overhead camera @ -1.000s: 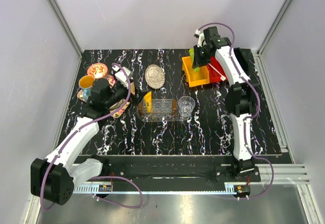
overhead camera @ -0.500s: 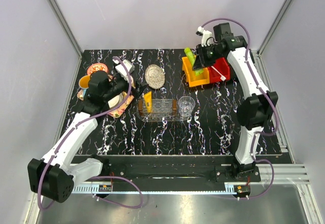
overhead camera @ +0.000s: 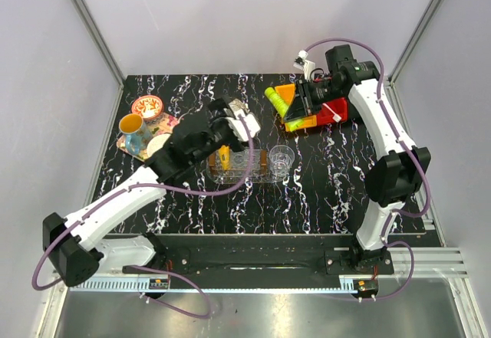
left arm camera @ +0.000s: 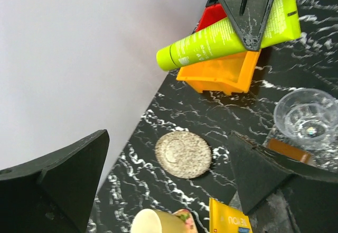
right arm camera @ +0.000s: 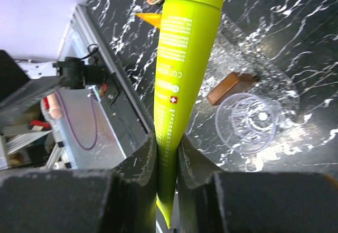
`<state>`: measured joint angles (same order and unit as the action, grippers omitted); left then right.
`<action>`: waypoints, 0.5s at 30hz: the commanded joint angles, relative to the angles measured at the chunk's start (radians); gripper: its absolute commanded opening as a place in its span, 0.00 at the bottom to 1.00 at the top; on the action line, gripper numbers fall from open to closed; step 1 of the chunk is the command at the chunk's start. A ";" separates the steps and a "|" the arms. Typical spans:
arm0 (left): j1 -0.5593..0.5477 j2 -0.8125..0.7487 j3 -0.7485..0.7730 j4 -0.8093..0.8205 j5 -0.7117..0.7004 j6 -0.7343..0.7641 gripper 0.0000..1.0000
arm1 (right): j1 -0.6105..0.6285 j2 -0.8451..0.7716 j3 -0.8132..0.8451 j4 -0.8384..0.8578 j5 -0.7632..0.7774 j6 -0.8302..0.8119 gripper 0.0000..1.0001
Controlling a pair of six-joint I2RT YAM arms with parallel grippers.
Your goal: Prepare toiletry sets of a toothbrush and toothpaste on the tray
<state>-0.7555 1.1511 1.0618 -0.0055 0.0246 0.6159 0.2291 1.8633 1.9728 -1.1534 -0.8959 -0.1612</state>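
We grip the toothpaste

Our right tool (right arm camera: 167, 155) is nearly closed, pinching the green toothpaste (right arm camera: 186, 58), arm stretched above the orange bin (left arm camera: 222, 73); our left tool (overhead camera: 239, 120) hovers wide open and empty over the tray (overhead camera: 230, 175).

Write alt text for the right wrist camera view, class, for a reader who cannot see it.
The right hand grips a lime green toothpaste tube near its flat end, the tube pointing away. Beneath it are a clear cup and a black marbled table.

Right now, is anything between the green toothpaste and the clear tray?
Partly: the open left gripper hangs over the tray's far left edge and a clear cup stands at its right end, nearest the green toothpaste.
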 commanded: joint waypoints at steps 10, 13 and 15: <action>-0.168 0.124 0.000 0.154 -0.296 0.472 0.99 | 0.033 -0.072 -0.068 -0.195 -0.248 -0.159 0.00; -0.183 0.134 -0.013 0.160 -0.298 0.495 0.99 | 0.044 -0.079 -0.081 -0.227 -0.248 -0.188 0.00; -0.189 0.136 -0.023 0.160 -0.296 0.510 0.99 | 0.046 -0.082 -0.089 -0.247 -0.264 -0.201 0.00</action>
<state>-0.9264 1.2816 1.0523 0.0788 -0.2310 1.0569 0.2600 1.8393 1.8908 -1.3136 -1.0866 -0.2947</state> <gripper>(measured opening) 0.987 0.208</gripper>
